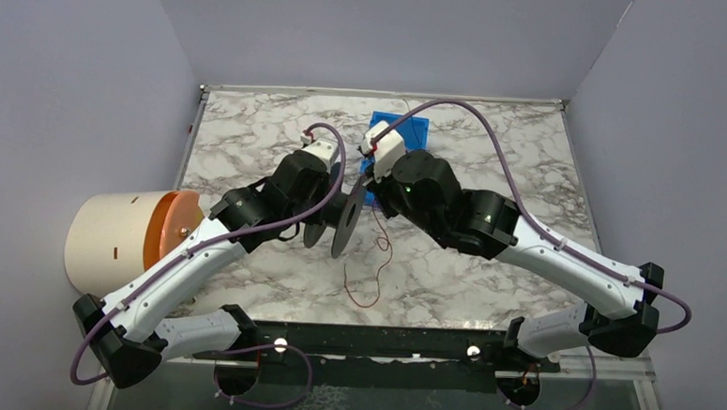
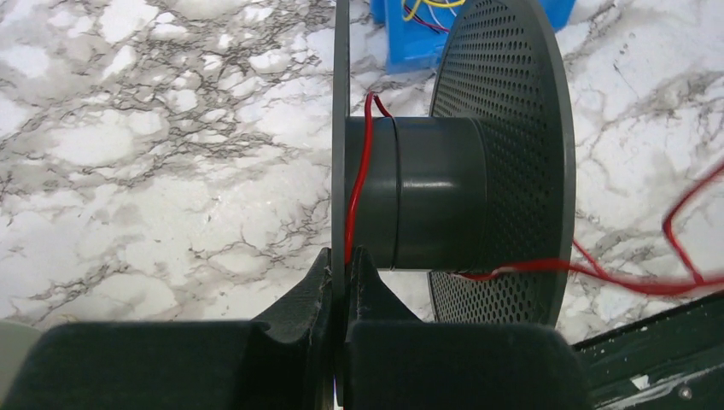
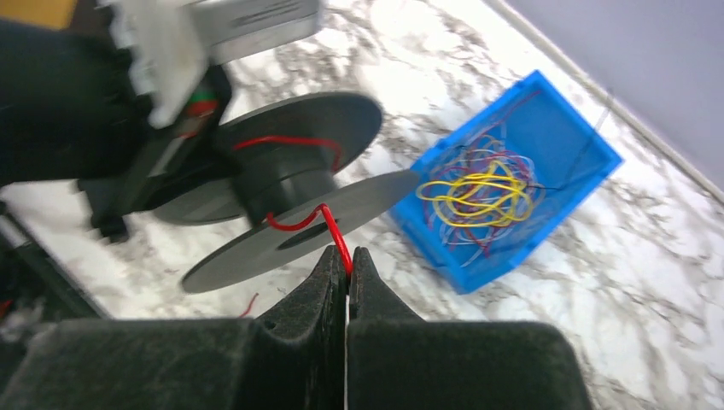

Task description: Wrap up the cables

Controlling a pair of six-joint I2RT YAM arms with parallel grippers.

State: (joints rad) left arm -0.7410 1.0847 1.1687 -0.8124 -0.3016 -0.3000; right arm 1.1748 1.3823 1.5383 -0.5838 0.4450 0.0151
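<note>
The left gripper (image 2: 341, 272) pinches the rim of the spool (image 2: 427, 205). The right gripper (image 3: 348, 265) pinches a red cable (image 3: 337, 232) looped over the spool. The other cables (image 3: 478, 196) lie in a blue bin (image 3: 568, 141) beside the spool.

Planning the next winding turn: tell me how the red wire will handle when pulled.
Probably floppy: the red wire trails in loose curls on the table. Likely thin enough to slip through the right gripper pinching it. Should bend easily; it already curves round the spool.
</note>
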